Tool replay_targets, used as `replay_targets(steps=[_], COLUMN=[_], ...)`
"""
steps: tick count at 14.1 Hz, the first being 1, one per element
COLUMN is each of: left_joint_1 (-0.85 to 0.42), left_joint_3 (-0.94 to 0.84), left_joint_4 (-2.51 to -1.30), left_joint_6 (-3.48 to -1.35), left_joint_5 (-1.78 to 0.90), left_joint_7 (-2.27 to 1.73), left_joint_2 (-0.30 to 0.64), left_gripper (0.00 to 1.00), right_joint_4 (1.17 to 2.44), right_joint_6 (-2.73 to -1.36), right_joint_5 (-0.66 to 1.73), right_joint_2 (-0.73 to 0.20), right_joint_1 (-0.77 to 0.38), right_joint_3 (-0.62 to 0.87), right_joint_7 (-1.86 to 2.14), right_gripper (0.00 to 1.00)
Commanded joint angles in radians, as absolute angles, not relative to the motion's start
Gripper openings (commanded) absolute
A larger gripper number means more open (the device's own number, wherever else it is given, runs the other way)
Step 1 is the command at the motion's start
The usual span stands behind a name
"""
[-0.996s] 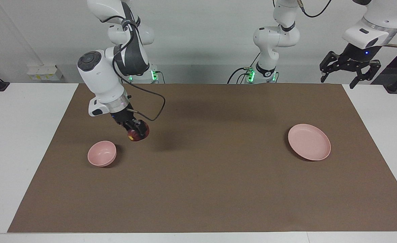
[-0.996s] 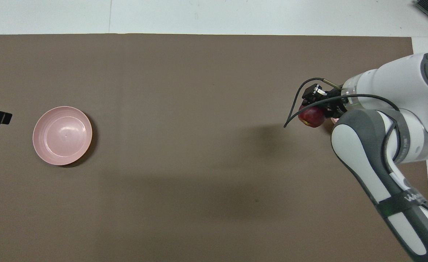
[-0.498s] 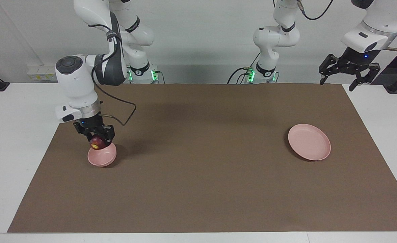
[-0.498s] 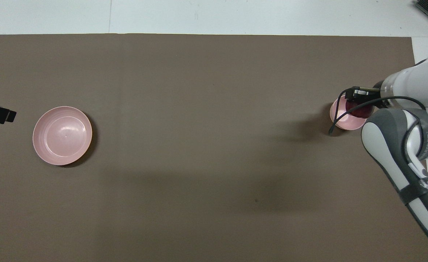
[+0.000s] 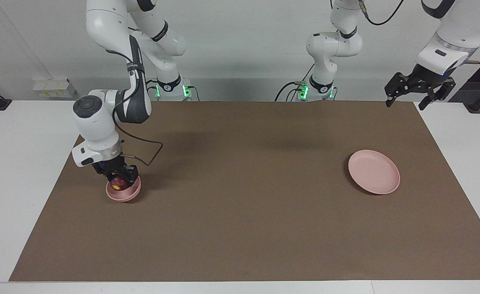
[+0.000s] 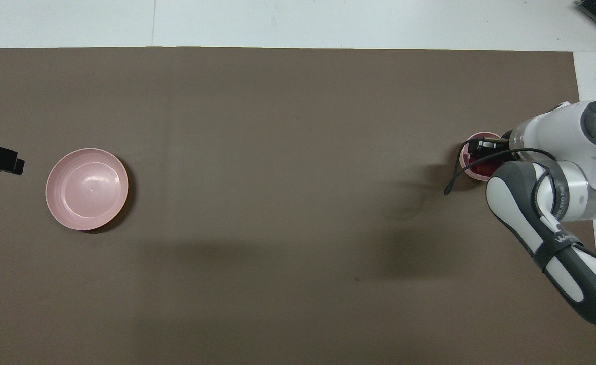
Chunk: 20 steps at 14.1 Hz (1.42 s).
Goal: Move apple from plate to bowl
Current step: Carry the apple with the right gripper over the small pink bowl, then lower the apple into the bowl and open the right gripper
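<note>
Brown tabletop (image 5: 240, 212) is carrying the bowl (image 5: 130, 195) at lower left, where the right tool (image 5: 118, 179) is gripping the apple (image 5: 118, 182) inside it, needing release next, while the left tool (image 5: 418, 86) is waiting wide at upper right.

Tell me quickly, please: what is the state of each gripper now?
Left gripper: open, holding nothing, waiting raised at the left arm's end of the table.
Right gripper: shut on the apple, lowered into the bowl.
</note>
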<state>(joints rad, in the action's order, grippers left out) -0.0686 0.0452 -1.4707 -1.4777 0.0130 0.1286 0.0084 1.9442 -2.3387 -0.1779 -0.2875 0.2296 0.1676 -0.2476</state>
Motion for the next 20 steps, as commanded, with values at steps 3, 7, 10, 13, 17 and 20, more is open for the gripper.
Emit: replay_targets(steps=[3, 7, 10, 13, 17, 20], left_joint_1=[-0.061, -0.061, -0.060, -0.060, -0.060, -0.058], left_joint_3=[0.038, 0.041, 0.041, 0.041, 0.041, 0.041], left_joint_4=[-1.539, -1.534, -1.532, -1.531, -1.531, -1.531], left_joint_6=[-1.494, -1.497, -1.488, -1.489, -1.489, -1.489], left_joint_5=[0.052, 0.051, 0.045, 0.043, 0.043, 0.041], left_joint_7=[0.097, 0.101, 0.098, 0.098, 0.098, 0.098], left_joint_2=[-0.049, -0.048, -0.048, -0.048, -0.048, -0.048], left_gripper=[1.00, 1.00, 1.00, 1.00, 1.00, 1.00], right_joint_4=[1.916, 1.815, 1.787, 1.727, 1.717, 1.715], right_joint_6=[-2.330, -2.177, -2.076, -1.926, -1.771, -1.682], right_joint_5=[-0.195, -0.176, -0.170, -0.092, -0.077, -0.078], right_joint_2=[-0.288, -0.284, -0.255, -0.216, -0.091, -0.022], right_joint_1=[0.258, 0.262, 0.270, 0.271, 0.264, 0.246], right_joint_3=[0.179, 0.181, 0.184, 0.181, 0.183, 0.189], right_joint_7=[-0.226, -0.108, -0.057, -0.038, -0.054, -0.119], right_gripper=[1.00, 1.00, 1.00, 1.00, 1.00, 1.00])
